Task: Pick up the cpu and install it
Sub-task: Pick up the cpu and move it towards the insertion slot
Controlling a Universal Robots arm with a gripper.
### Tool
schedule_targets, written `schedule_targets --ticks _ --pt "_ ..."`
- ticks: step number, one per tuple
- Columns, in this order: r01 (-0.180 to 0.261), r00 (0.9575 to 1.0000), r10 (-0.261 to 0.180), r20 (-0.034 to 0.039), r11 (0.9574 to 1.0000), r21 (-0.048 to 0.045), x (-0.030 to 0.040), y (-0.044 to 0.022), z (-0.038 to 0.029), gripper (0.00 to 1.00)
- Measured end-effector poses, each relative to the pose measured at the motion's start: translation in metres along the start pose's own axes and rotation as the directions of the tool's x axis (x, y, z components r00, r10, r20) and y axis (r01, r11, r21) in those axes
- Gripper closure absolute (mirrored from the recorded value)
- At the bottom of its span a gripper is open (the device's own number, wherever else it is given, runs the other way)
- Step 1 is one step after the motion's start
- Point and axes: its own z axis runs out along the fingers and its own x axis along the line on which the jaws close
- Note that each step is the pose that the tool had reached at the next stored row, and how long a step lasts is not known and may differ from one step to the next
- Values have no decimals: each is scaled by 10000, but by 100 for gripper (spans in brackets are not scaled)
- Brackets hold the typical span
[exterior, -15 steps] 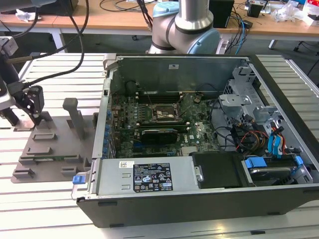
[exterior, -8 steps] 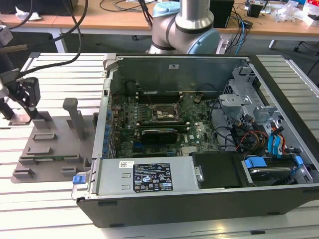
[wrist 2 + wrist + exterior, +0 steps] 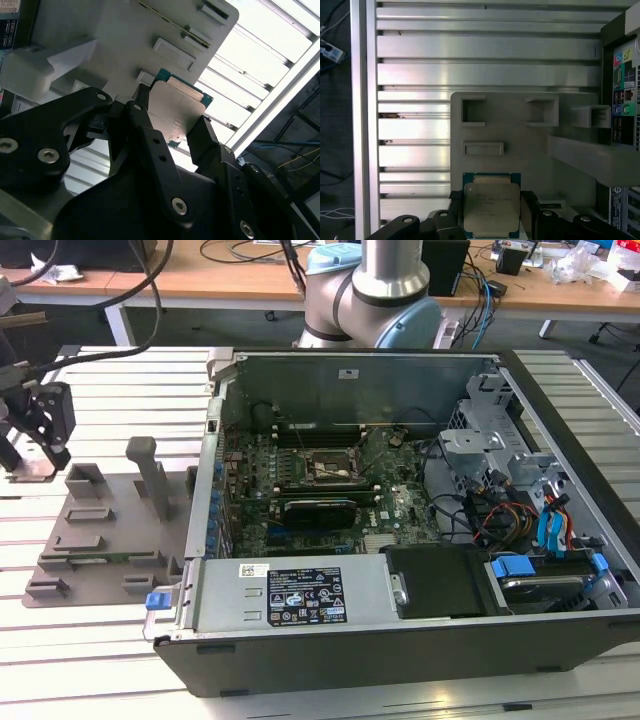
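Closing on two opposite edges of the cpu [image 3: 491, 200], the pincer [image 3: 173, 120] holds the chip flat between its widely parted black fingers [image 3: 145, 130], metal top facing the wrist cameras, by the left edge of the grey tray [image 3: 520, 145]. The chip has cleared the tray. In the exterior view the pincer hangs at the far left of the slatted tabletop [image 3: 120, 390], while the motherboard socket [image 3: 325, 470] lies well apart toward the right, inside the open computer case [image 3: 400, 390].
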Motion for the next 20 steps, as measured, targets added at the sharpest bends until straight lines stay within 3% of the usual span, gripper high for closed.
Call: schedule_targets --ticks 15,20 --pt "0 10000 0 0 10000 1 -11 -9 -378 45" --pt "0 10000 0 2 10000 0 -13 -11 -446 45"
